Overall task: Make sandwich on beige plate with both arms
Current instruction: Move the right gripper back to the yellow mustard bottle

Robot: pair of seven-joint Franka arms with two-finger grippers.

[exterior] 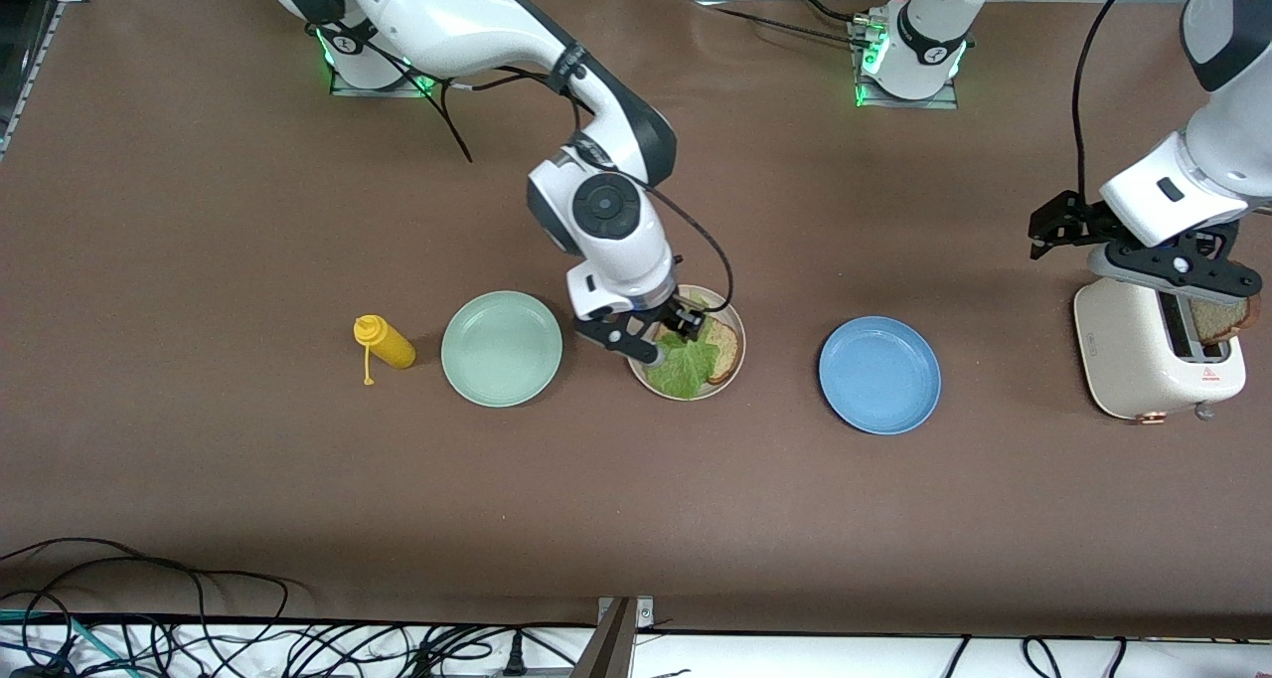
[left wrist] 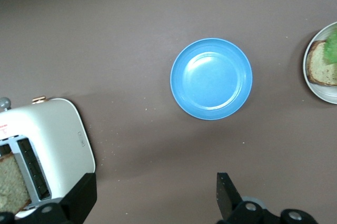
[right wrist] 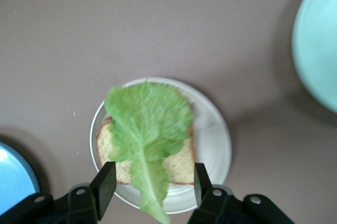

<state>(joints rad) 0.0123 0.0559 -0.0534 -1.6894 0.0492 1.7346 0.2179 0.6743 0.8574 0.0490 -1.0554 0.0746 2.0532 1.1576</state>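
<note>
1. Lettuce lies on one bread slice on the beige plate, which sits between the mint plate and the blue plate. The leaf's stem overhangs the plate rim, so it may slide off if brushed.
2. Right gripper hangs over this plate, fingers apart and holding nothing. The stem lies below the fingers; a careless move down could drag the leaf off the bread.
3. Left gripper hangs above the toaster at the left arm's end of the table, fingers spread wide and empty.
4. Second slice stands in a toaster slot. A poor pinch on its edge could crumble it or drop it.
5. Both arms meeting over the beige plate risk collision.
</note>
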